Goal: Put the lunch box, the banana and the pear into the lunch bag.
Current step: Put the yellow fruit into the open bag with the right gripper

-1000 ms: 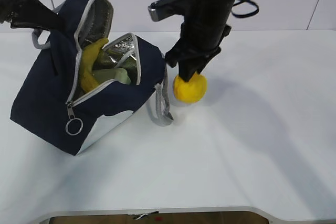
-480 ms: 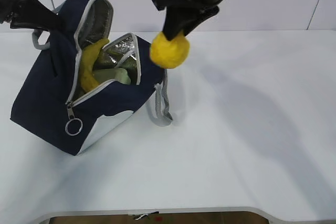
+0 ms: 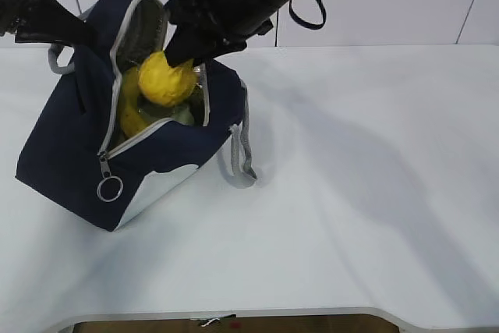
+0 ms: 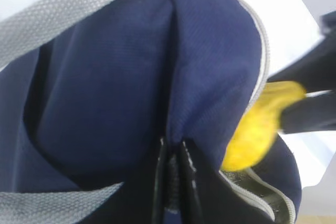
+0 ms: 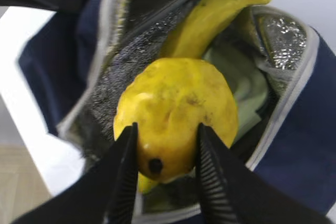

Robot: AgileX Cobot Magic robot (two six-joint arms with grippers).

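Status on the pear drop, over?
Right end effector shut on squat yellow pear, over open navy fabric lunch bag. Left end effector pinching bag. Nothing blocking.

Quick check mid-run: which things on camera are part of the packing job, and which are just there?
Part of the job:
- pear, held in the right gripper over the bag mouth
- banana, inside
- lunch box, inside
- lunch bag, pinched by the left gripper

Just there:
- white table
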